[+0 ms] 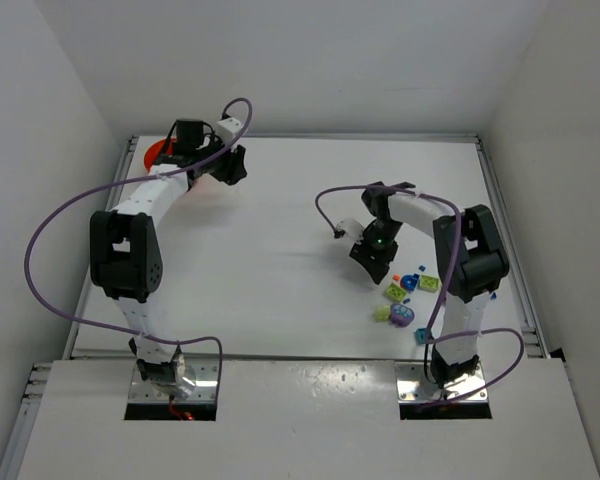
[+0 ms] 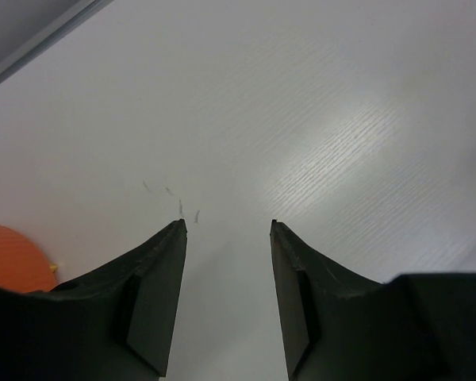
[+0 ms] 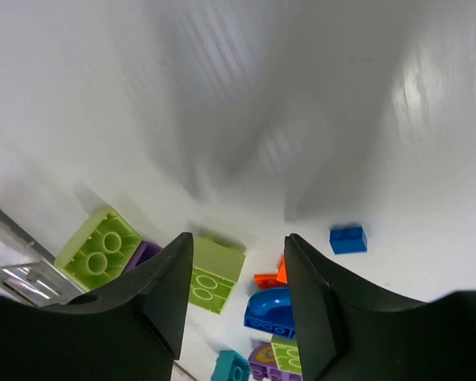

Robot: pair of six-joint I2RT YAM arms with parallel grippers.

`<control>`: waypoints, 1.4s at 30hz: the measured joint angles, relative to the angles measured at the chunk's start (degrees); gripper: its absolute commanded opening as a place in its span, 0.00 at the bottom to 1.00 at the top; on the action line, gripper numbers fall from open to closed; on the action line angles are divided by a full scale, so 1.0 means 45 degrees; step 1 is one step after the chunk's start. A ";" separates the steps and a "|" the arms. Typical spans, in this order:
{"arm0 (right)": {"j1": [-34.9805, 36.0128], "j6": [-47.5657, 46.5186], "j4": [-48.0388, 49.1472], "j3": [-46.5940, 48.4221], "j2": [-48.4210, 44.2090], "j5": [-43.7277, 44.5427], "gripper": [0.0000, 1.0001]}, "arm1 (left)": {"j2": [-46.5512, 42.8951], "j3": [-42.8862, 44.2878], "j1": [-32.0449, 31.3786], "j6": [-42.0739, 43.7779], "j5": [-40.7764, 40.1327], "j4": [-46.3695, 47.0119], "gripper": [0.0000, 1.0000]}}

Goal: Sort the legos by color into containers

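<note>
Overhead, I am extending my left gripper (image 1: 230, 166) to the far left corner of the table (image 1: 280, 225), just beside the orange bowl (image 1: 158, 152), which my arm is partly hiding. I judge this posture to be placing that arm at the drop-off point, well apart from the stock. My right gripper (image 1: 366, 256) is angling down at the near right, close to the legos (image 1: 405, 300), which are lying in a loose cluster of lime green, blue, purple, teal and orange pieces. None of them is showing inside the bowl from this view, so I judge the sorting to be at an early stage. At the left wrist, the fingers are standing moderately apart with nothing between them, pointing over bare table, and only an edge of the orange bowl (image 2: 12, 258) is showing at the lower left. At the right wrist, the fingers are likewise parted and empty, and a lime green brick (image 3: 214, 274) is lying with its hollow underside showing on the table in line with the gap. That alignment is suggesting it as the pick target. A larger lime green block (image 3: 99, 248) is lying to its left, an orange piece (image 3: 268, 279) and a rounded blue piece (image 3: 270, 311) are crowding its right side, and a small blue brick (image 3: 347, 239) is lying apart. The far table is blurring here, so finer detail is not readable. Because the neighbours are lying close, I judge that the descent is calling for a narrow, centred approach to avoid pushing them.
</note>
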 measured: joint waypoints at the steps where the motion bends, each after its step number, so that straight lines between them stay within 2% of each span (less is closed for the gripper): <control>1: -0.0039 0.0257 0.0170 -0.0136 -0.0083 0.0146 0.48 | 0.0000 -0.0015 0.0024 -0.0005 -0.0005 0.0010 0.52; 10: -0.0146 0.1744 0.1486 -0.1797 -0.1617 0.2123 0.45 | 0.0000 -0.0019 0.0102 -0.0083 0.0092 0.0034 0.52; 18: -0.0078 0.1729 0.1778 -0.3444 -0.2875 0.3240 0.52 | 0.0000 -0.0019 0.0102 -0.0087 0.0141 0.0034 0.52; 27: 0.0063 0.1127 0.1904 -0.4255 -0.3594 0.3211 0.52 | 0.0000 -0.0019 0.0097 -0.0087 0.0267 0.0034 0.52; 33: 0.0063 0.1049 0.1579 -0.3725 -0.3599 0.2147 0.41 | 0.0000 -0.0019 0.0073 -0.0087 0.0306 0.0034 0.52; 34: 0.0063 0.1015 0.1423 -0.3444 -0.3555 0.1812 0.36 | 0.0000 -0.0019 0.0073 -0.0087 0.0306 0.0034 0.52; 38: 0.0063 0.0869 0.1088 -0.2608 -0.3254 0.0816 0.23 | 0.0000 -0.0019 0.0073 -0.0087 0.0335 0.0034 0.52; 42: -0.0005 0.0714 0.0515 -0.2482 -0.2647 0.0306 0.18 | 0.0000 -0.0019 0.0073 -0.0087 0.0340 0.0034 0.52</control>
